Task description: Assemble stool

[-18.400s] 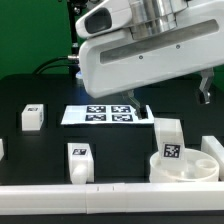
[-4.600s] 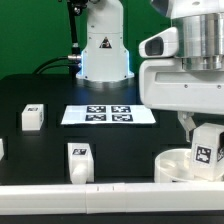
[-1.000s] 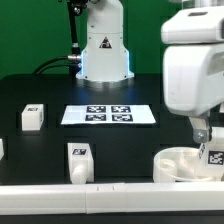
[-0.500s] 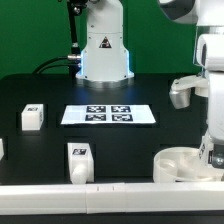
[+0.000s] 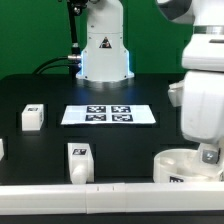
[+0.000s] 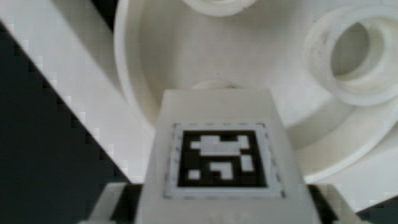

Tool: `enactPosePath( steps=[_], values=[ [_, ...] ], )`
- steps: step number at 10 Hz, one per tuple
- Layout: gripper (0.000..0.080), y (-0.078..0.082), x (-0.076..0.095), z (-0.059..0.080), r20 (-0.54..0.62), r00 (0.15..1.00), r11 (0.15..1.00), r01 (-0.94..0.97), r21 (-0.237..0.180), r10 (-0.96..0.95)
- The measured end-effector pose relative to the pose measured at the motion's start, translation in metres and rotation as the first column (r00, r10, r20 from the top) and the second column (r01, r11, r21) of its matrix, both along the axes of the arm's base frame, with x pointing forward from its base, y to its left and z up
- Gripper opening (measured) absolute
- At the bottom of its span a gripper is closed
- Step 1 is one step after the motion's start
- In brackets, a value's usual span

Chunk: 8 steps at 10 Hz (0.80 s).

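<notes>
The round white seat lies at the front of the exterior view's right. My gripper hangs low over its right part. In the wrist view my gripper is shut on a blocky white leg with a black-and-white tag. The leg stands over the seat's inner face, close to a round socket. In the exterior view the held leg is mostly hidden by the gripper and the seat rim. Two loose tagged legs stand on the table at the left.
The marker board lies in the middle of the black table. A white rail runs along the front edge. Part of another white piece shows at the left edge. The robot base stands at the back.
The arm has turned and sunk over the seat. The held leg, whose tag showed above the seat rim a second ago, is now mostly hidden in the exterior view.
</notes>
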<state>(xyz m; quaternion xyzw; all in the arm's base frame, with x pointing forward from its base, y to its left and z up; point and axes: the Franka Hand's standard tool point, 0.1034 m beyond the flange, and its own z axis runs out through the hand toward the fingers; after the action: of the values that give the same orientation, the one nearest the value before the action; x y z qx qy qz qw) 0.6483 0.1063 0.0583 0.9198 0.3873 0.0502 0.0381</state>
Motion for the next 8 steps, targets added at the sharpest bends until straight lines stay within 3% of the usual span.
enactPosePath(
  steps=[2, 6, 7, 8],
  values=[
    [0.0319, -0.005, 0.001, 0.001, -0.014, 0.935, 0.932, 0.353, 0.080, -0.353],
    [0.0320, -0.008, -0.001, -0.001, -0.036, 0.816, 0.811, 0.578, 0.097, -0.577],
    [0.0320, -0.012, 0.000, -0.001, -0.045, 0.729, 0.722, 0.683, 0.108, -0.683],
    [0.0320, -0.022, 0.001, 0.000, -0.055, 0.531, 0.521, 0.844, 0.125, -0.846]
  ],
)
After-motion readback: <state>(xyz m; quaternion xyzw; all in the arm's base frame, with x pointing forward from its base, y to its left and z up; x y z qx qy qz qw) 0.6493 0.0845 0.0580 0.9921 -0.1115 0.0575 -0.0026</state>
